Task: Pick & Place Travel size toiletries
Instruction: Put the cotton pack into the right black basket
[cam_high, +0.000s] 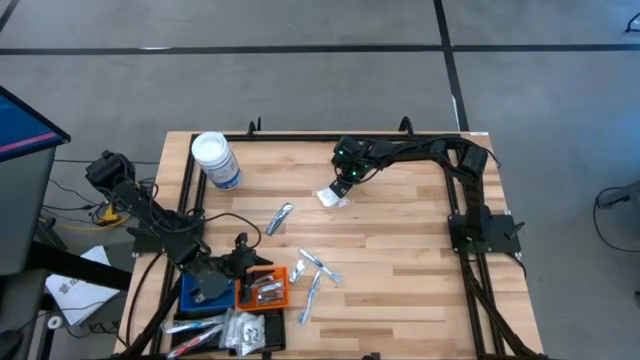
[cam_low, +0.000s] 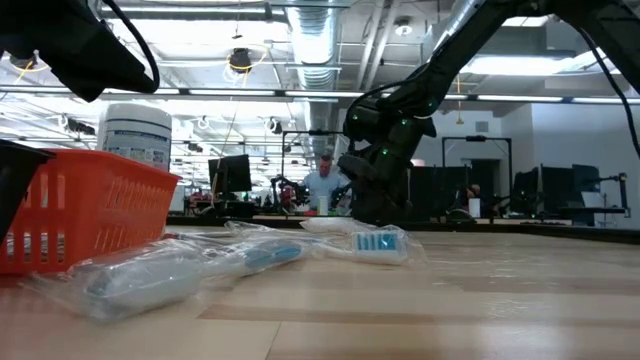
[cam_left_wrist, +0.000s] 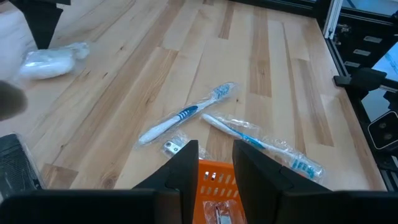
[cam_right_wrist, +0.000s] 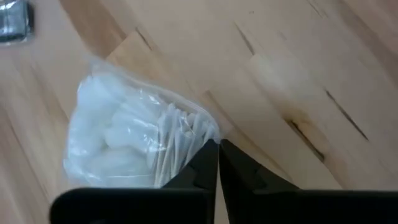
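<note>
Our right claw (cam_high: 341, 188) is down at the far middle of the table (cam_high: 400, 260), its fingers pinched together on the edge of a white packet (cam_high: 333, 197) in a clear wrapper. In the right wrist view the two dark tips meet right at the wrapper's crimped corner (cam_right_wrist: 205, 134), so we judge this is the pick: the thin film is the easiest part to nip, since the soft bulk of the packet offers no firm edge. The packet rests on the wood, not yet lifted as far as we can tell.

Our left claw (cam_high: 240, 262) waits over the near left corner, just above the orange tray (cam_high: 262, 288), fingers partly apart and holding nothing we can see. It hovers there, we think, because that corner is where things get sorted.

The orange tray holds a couple of small wrapped silvery items. The blue tray (cam_high: 207, 290) beside it is mostly hidden under the arm, so we cannot say what is in it. The black tray (cam_high: 250, 330) nearest the edge carries several little packets.

Loose on the table lie wrapped toothbrushes (cam_high: 315, 275) just beside the orange tray, and one silvery tube (cam_high: 280, 218) between them and the white-lidded jar (cam_high: 215, 160), which stands apart at the far left.
</note>
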